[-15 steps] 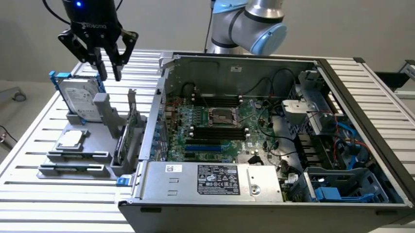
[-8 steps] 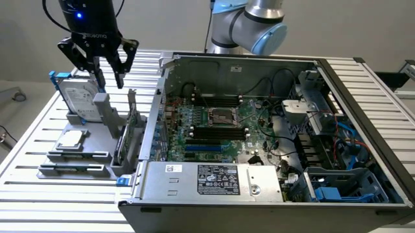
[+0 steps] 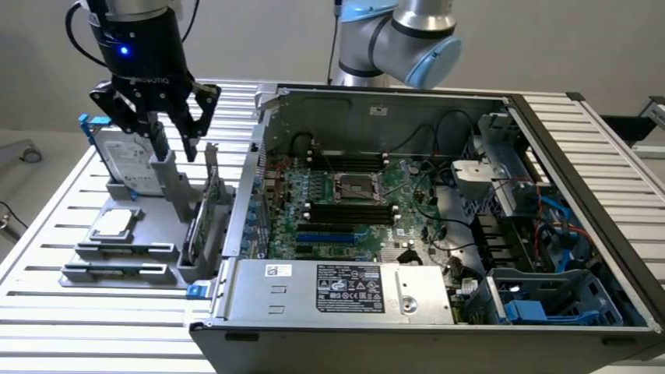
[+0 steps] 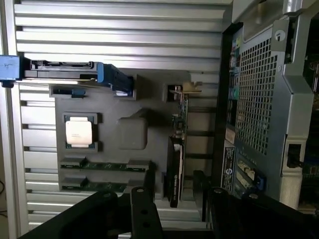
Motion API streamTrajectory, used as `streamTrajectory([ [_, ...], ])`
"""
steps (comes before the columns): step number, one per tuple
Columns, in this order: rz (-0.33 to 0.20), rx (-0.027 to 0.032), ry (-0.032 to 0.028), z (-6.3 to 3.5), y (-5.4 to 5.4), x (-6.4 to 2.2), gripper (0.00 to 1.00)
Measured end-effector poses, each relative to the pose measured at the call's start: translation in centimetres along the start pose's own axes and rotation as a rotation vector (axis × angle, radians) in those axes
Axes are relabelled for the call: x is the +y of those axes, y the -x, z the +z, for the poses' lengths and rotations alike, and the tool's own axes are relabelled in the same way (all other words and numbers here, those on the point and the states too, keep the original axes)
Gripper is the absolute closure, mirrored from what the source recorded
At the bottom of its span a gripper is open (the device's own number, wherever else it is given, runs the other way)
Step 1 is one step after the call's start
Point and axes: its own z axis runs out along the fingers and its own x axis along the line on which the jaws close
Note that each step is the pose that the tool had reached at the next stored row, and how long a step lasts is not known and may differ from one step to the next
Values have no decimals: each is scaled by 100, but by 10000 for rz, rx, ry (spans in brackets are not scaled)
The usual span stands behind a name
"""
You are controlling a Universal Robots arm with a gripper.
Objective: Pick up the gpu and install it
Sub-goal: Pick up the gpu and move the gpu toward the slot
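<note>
Closest in the exterior view sits the power supply of the open computer case. To its left the gripper hangs wide and empty above the grey holder. From the wrist, its fingers frame the gpu, which stands on edge in the holder, green board against black cooler, near the processor.

Tight slot: gpu between case wall and holder post — clear above.

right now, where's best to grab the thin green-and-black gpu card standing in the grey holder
Probably its top edge, from straight above: the green-and-black gpu card stands on edge in the grey holder, leaving both flat faces free up top for the open black gripper.
</note>
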Motion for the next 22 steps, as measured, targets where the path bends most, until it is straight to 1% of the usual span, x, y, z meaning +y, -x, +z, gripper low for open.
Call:
streamTrajectory([
  [3, 2, 0, 0, 57, 2, -46, 56],
  [7, 3, 0, 0, 132, 32, -77, 56],
  [11, 3, 0, 0, 203, 63, -78, 56],
  [22, 3, -1, 0, 404, 69, -68, 56],
])
